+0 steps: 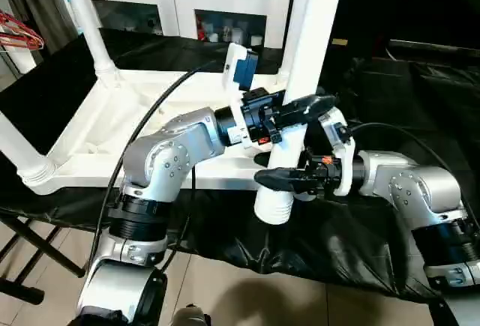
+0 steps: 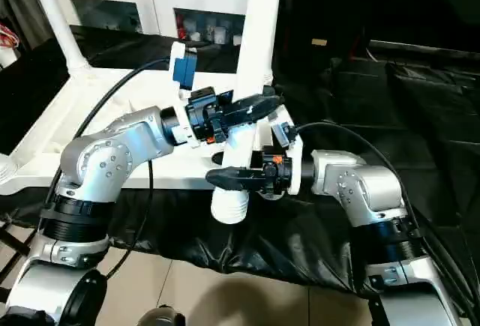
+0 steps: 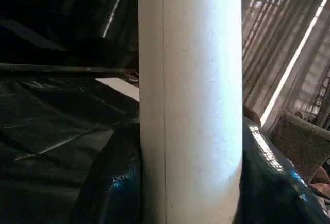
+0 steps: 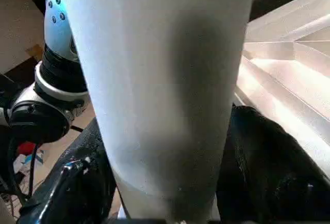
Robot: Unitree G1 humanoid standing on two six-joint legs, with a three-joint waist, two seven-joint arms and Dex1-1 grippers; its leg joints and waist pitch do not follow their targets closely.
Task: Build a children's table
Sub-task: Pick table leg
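Note:
The children's table top (image 1: 112,116) lies upside down on a black cloth, its ribbed underside facing up. Two white legs stand in its left corners, one far (image 1: 86,11) and one near (image 1: 19,150). Another leg (image 1: 315,26) is held tilted in the air over the near right corner, its thick ribbed end (image 1: 274,206) hanging free above the top's front rim. My left gripper (image 1: 304,107) is shut on this leg higher up. My right gripper (image 1: 289,178) is shut on it just above the thick end. Black fingers (image 3: 111,183) flank the leg (image 3: 191,100) in the left wrist view, and likewise the fingers (image 4: 268,172) in the right wrist view.
A white cabinet with glass doors (image 1: 187,4) stands behind the table. Black cloth (image 1: 390,86) covers the work surface to the right. A red wire object (image 1: 19,34) sits at the far left. Dark stand legs (image 1: 30,258) cross the tiled floor at the lower left.

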